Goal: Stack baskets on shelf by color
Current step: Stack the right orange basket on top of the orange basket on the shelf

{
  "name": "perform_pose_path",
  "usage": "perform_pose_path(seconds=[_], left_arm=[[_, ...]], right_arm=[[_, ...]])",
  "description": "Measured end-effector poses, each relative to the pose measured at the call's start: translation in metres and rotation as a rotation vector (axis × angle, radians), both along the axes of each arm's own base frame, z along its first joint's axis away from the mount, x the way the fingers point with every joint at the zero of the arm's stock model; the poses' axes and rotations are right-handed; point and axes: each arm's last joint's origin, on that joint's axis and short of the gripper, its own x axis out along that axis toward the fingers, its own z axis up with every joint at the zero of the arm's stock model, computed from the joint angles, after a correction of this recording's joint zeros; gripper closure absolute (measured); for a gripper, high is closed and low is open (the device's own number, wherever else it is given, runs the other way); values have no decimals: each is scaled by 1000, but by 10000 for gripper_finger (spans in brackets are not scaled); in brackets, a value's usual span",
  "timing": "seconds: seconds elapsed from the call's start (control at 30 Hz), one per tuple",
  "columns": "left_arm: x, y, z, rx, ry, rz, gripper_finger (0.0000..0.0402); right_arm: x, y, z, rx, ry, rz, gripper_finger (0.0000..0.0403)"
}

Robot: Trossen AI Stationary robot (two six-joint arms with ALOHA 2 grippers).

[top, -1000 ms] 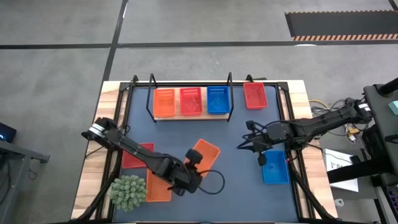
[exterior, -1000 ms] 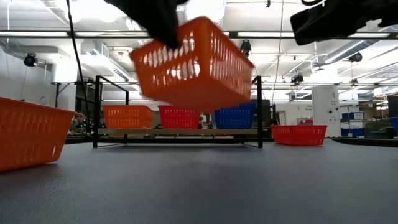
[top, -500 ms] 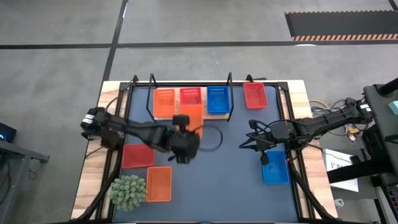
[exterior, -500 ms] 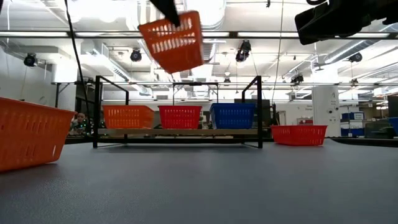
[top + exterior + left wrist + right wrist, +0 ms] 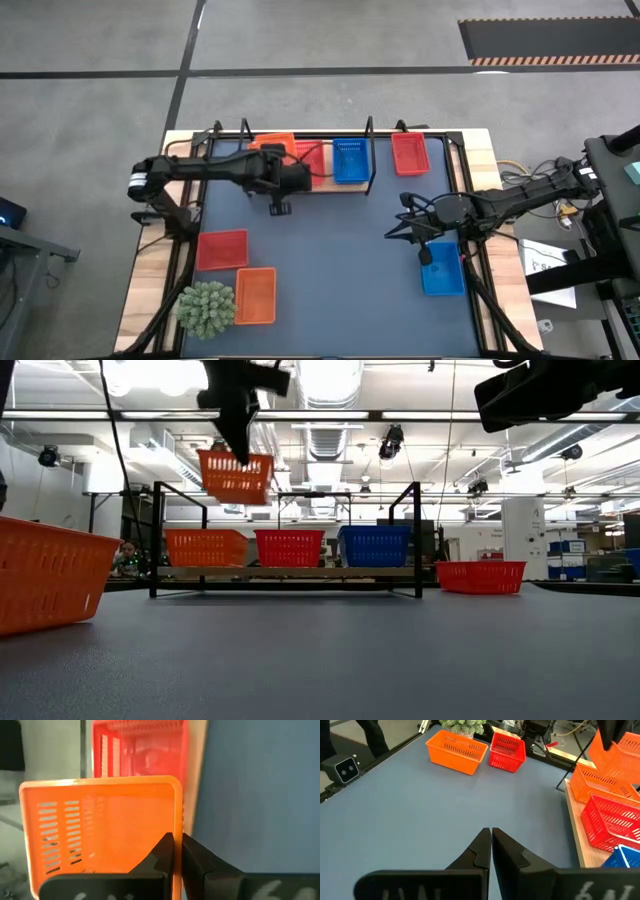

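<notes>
My left gripper [image 5: 288,165] is shut on an orange basket [image 5: 274,144], which it holds in the air over the far-left end of the shelf [image 5: 322,186]. In the low view this basket [image 5: 236,477] hangs above the orange basket [image 5: 205,547] on the shelf. A red basket [image 5: 289,547] and a blue basket [image 5: 373,546] also stand on the board. My right gripper [image 5: 420,242] hovers shut at the right, beside a blue basket [image 5: 442,270] that rests on the mat. My left gripper pinches one side wall of the orange basket at its rim [image 5: 177,827], one finger inside the basket and one outside. The fingers come slanting down from the left side. The basket is lifted clear and nearly level, its opening up.
On the mat at the near left lie a red basket [image 5: 222,250] and an orange basket [image 5: 255,295], next to a green spiky plant ball [image 5: 206,309]. Another red basket [image 5: 409,153] rests on the mat right of the shelf. The mat's middle [image 5: 330,260] is bare.
My left gripper has swung from the near middle of the mat toward the far-left, rising and turning, and carried the orange basket over the shelf's left end. The basket, steeply tilted before, now hangs nearly level.
</notes>
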Motion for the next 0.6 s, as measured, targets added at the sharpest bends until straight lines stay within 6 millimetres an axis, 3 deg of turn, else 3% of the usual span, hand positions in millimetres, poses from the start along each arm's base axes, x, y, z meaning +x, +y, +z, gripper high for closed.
perform_pose_path(seconds=[0.3,0.6], left_arm=[[-17,27,-19,-43,82,-16,400],[-42,38,-24,-46,23,-70,400]], right_arm=[[0,0,-2,5,5,5,394],[0,0,-3,9,7,3,394]])
